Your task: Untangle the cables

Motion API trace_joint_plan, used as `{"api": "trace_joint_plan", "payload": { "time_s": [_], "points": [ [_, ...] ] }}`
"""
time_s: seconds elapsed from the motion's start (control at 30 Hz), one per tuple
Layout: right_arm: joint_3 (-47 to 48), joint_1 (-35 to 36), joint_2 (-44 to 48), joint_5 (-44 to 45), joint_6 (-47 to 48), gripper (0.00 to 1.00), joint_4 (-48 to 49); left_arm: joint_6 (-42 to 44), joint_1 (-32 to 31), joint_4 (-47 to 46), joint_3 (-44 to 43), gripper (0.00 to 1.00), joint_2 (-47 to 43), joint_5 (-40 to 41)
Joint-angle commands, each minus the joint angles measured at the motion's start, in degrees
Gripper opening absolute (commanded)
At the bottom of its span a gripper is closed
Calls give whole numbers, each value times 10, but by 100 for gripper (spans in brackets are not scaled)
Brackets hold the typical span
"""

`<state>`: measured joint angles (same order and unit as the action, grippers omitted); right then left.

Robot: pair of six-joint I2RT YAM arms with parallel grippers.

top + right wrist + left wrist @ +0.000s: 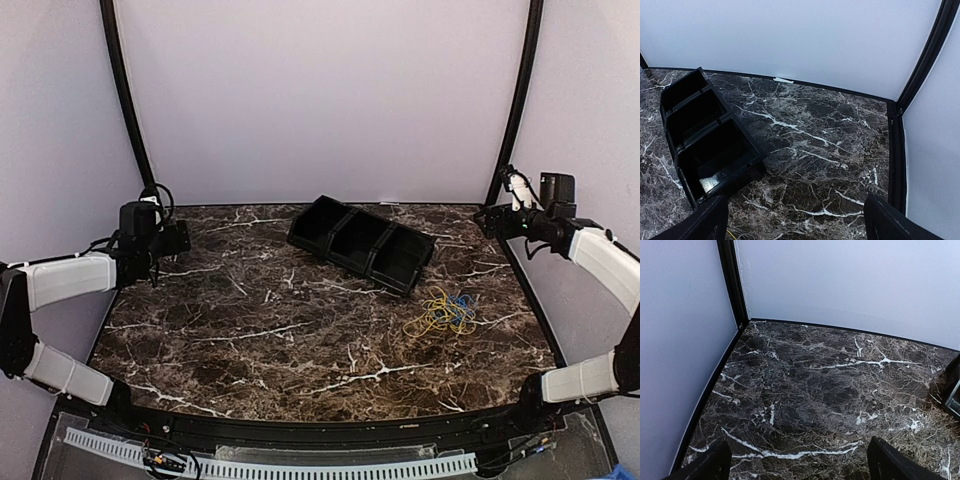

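Both left hand [172,240] and right hand [492,220] raised, open

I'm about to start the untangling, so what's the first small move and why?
Probably bring the right gripper down over the cables. The yellow and blue wires lie in one tangle on the right side of the table, just in front of the black tray, nearer that arm. Both grippers are open and hold nothing, and the left gripper is far off.
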<state>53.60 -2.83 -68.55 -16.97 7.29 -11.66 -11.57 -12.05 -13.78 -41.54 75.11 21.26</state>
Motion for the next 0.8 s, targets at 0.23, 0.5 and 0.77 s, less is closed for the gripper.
{"api": "trace_joint_plan", "payload": {
  "time_s": [0.23, 0.5, 0.77],
  "points": [
    [16, -6, 20, -97, 191, 98, -142, 90, -76, -72, 10, 67, -34, -198],
    [1, 21, 0, -85, 367, 95, -295, 59, -191, -40, -12, 61, -25, -322],
    [-25, 81, -68, -25, 429, 94, -324, 64, -278, -4, -36, 61, 20, -370]
  ]
}}
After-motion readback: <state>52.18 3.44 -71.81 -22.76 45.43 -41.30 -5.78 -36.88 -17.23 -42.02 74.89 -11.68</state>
